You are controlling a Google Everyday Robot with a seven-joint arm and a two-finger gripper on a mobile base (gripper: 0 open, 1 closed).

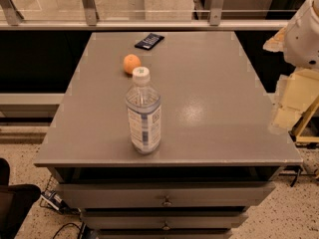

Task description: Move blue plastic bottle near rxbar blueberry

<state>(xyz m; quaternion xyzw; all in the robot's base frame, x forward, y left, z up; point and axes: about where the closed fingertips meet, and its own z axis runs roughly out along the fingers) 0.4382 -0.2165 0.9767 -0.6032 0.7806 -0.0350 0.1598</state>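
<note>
The blue plastic bottle (143, 112) stands upright near the front edge of the grey table (214, 93); it is clear, with a white cap and a white-and-blue label. The rxbar blueberry (149, 41), a flat dark bar, lies at the table's far edge, left of centre. My gripper (288, 103) hangs off the table's right edge, below the white arm (304, 31), well apart from the bottle and holding nothing that I can see.
A round orange fruit (131, 63) sits between the bottle and the bar, just behind the bottle's cap. Drawers (166, 195) run under the table front. A glass railing (149, 14) stands behind the table.
</note>
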